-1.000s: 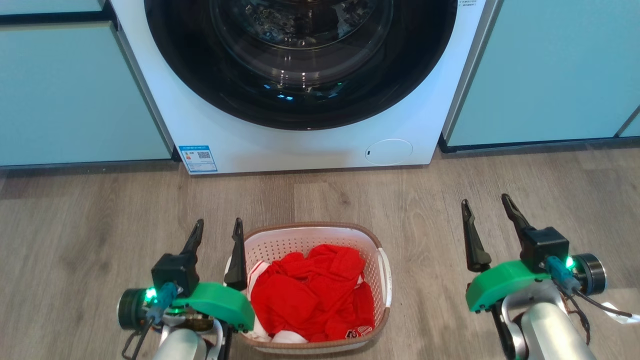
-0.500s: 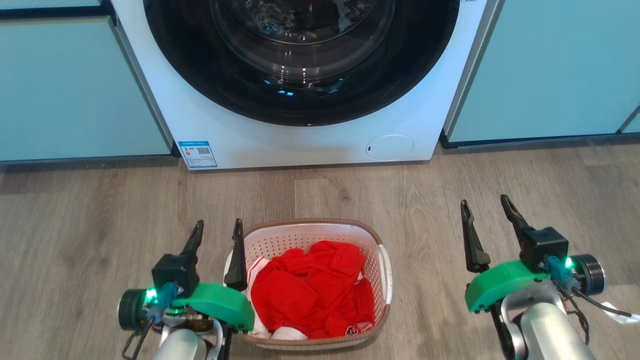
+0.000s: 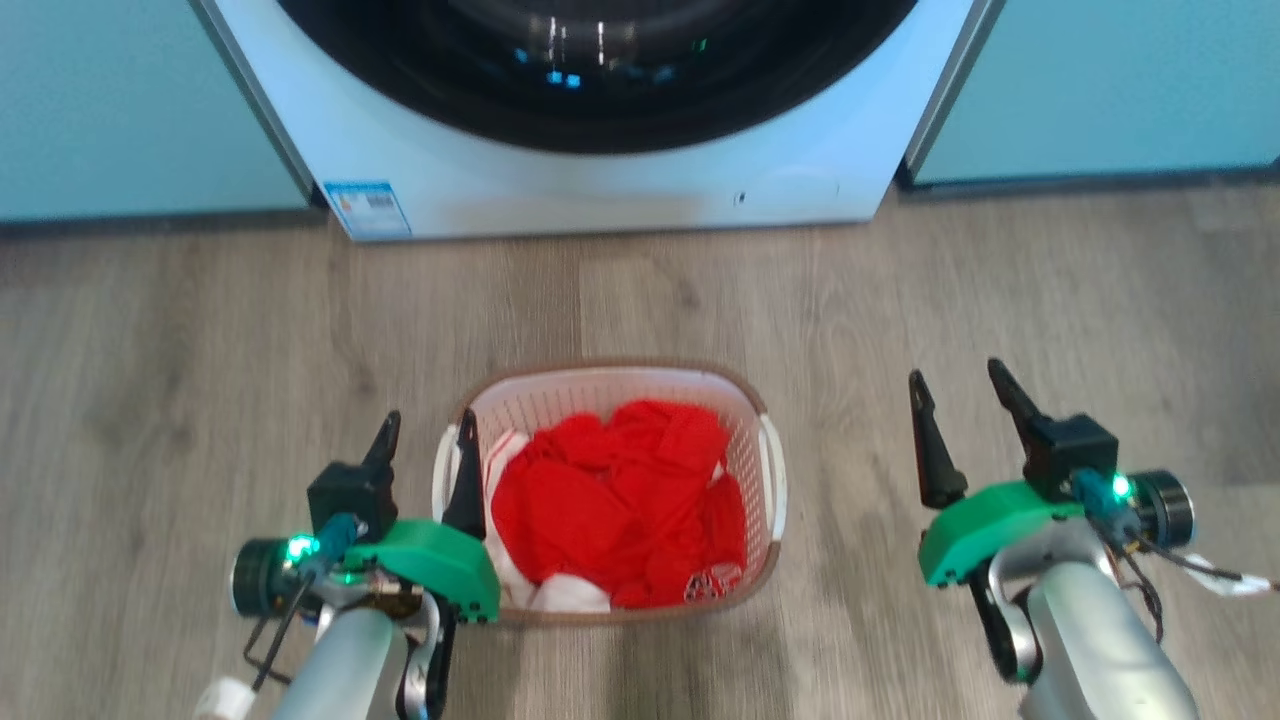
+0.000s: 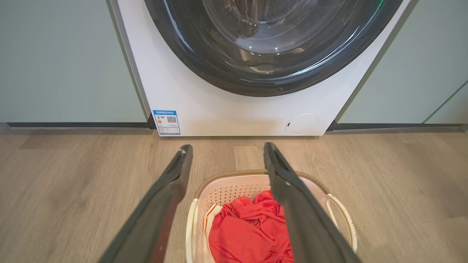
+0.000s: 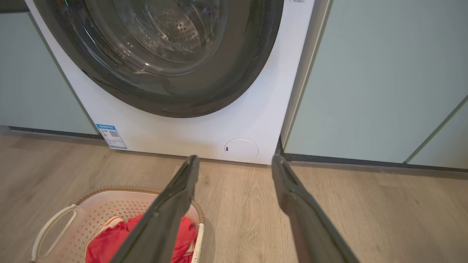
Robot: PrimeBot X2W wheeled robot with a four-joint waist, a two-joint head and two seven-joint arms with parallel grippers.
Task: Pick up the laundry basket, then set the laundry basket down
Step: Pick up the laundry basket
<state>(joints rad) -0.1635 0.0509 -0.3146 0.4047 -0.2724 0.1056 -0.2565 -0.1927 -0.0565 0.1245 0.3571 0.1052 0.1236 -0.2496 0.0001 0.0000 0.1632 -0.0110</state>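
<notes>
The laundry basket (image 3: 600, 385), white and perforated with a brown rim, stands on the wooden floor before the washing machine and holds red clothes (image 3: 615, 500). My left gripper (image 3: 425, 430) is open by the basket's left side; in the head view its inner finger overlaps the left handle (image 3: 440, 475). In the left wrist view the basket (image 4: 226, 186) lies under the open left gripper (image 4: 223, 148). My right gripper (image 3: 955, 375) stands open over bare floor, well to the right of the right handle (image 3: 775, 460). The right wrist view has the basket (image 5: 109, 206) at lower left of the open right gripper (image 5: 234, 157).
A white front-loading washing machine (image 3: 600, 190) with a dark round door (image 4: 270, 44) stands just beyond the basket. Pale teal cabinet fronts (image 3: 1100, 80) flank it on both sides. Wooden floor (image 3: 900, 280) stretches between the machine and the basket.
The head view has tilted down, so the washer and basket sit higher in the picture. Both grippers stay open but have moved down a little.
</notes>
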